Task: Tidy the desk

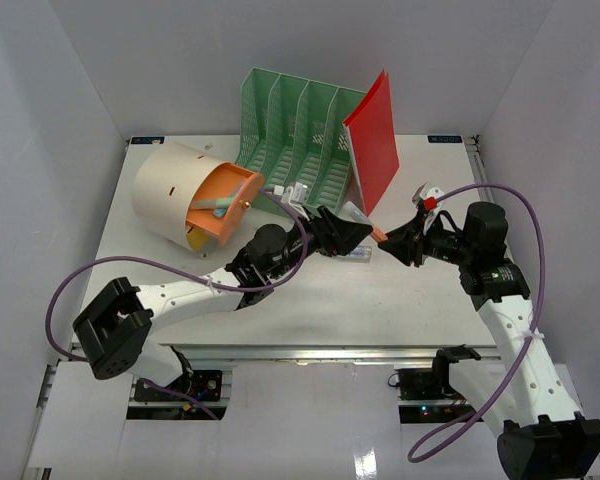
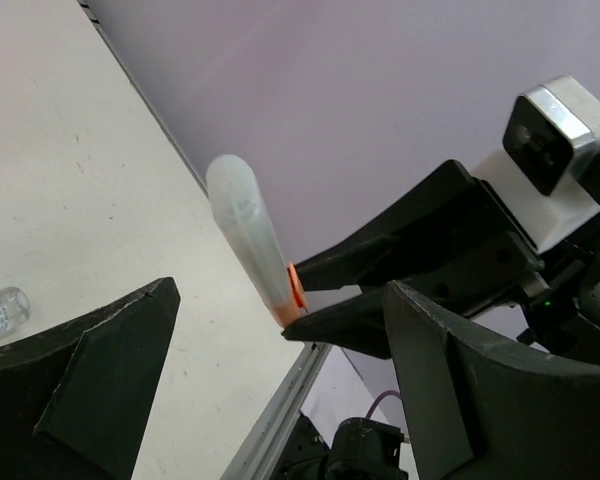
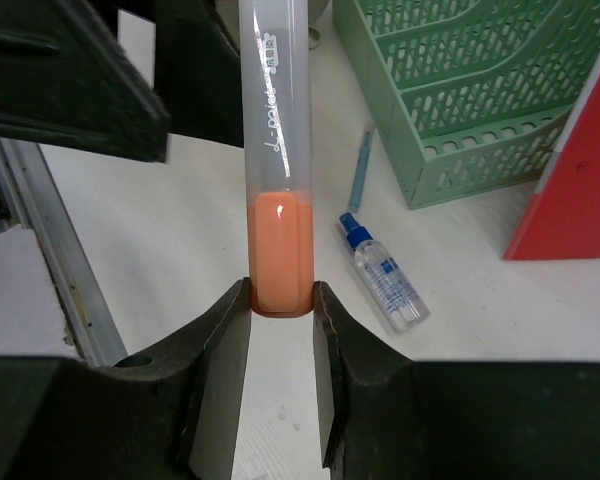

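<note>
right pincer (image 3: pixel 282 300) pinches a translucent plastic tube with an orange end (image 3: pixel 278 170) above the large white surface (image 1: pixel 410 290); left pincer (image 2: pixel 280 290), spread around it, should close squarely before the right releases.

Left pincer (image 1: pixel 363 233) wide, right pincer (image 3: pixel 282 300) tight.

Bottle (image 3: pixel 382 276) on desk (image 3: pixel 480 325), before rack (image 3: pixel 455 105)

— How is the light over the desk (image 1: pixel 380 300)?
— Bright and even, from overhead. Only soft, short shadows lie beside the green rack (image 1: pixel 290 130).
— Any glare or blur?
— A small highlight glints on the tube (image 3: pixel 278 100) in the right wrist view. The dark fingers (image 2: pixel 80 390) at the left wrist view's edges look soft.
</note>
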